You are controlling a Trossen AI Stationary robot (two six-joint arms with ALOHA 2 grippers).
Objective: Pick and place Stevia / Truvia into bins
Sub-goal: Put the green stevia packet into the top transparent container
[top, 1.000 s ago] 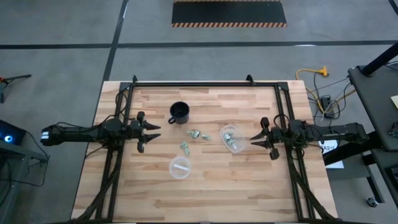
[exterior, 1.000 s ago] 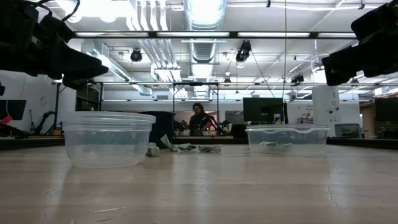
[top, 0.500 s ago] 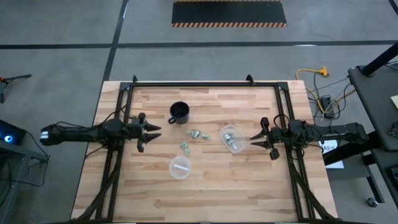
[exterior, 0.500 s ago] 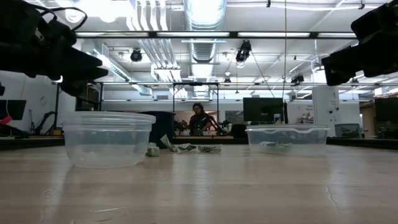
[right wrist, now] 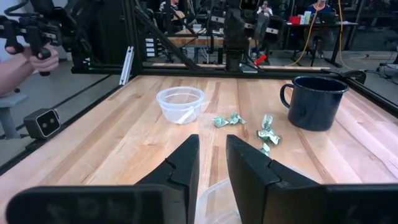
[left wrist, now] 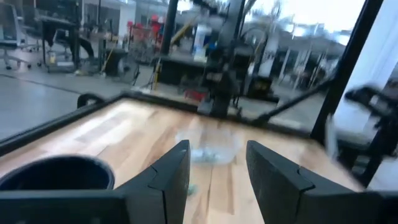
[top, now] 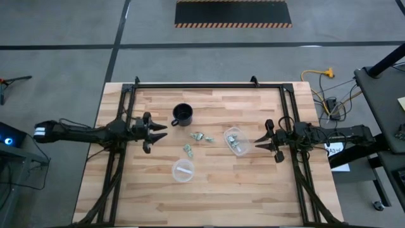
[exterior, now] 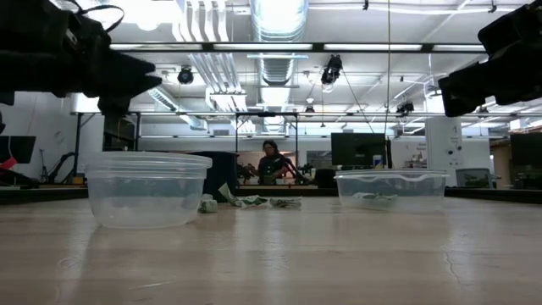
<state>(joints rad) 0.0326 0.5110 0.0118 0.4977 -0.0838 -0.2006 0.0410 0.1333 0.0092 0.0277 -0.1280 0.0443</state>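
Several pale green and white sachets (top: pixel 201 136) (top: pixel 188 150) lie flat on the table between the black mug (top: pixel 183 114) and the two clear bins. The oblong bin (top: pixel 236 140) holds a few sachets. The round bin (top: pixel 183 170) holds only a white strip. My left gripper (top: pixel 162 134) is open and empty above the table, left of the mug and the sachets; its fingers (left wrist: pixel 168 180) frame the oblong bin (left wrist: pixel 208 146). My right gripper (top: pixel 259 143) is open and empty just right of the oblong bin, whose rim (right wrist: pixel 217 199) shows between its fingers (right wrist: pixel 186 168).
The black mug (right wrist: pixel 317 99) stands at the far middle of the table, close to the loose sachets (right wrist: pixel 227 119). A black frame runs around the table's edges. A person's hand (right wrist: pixel 25 56) holds a controller beyond the table; another person (exterior: pixel 271 161) is in the room behind.
My left gripper has gone a little toward the table's right edge, toward the mug and the sachets, and has risen slightly. It has stayed open.
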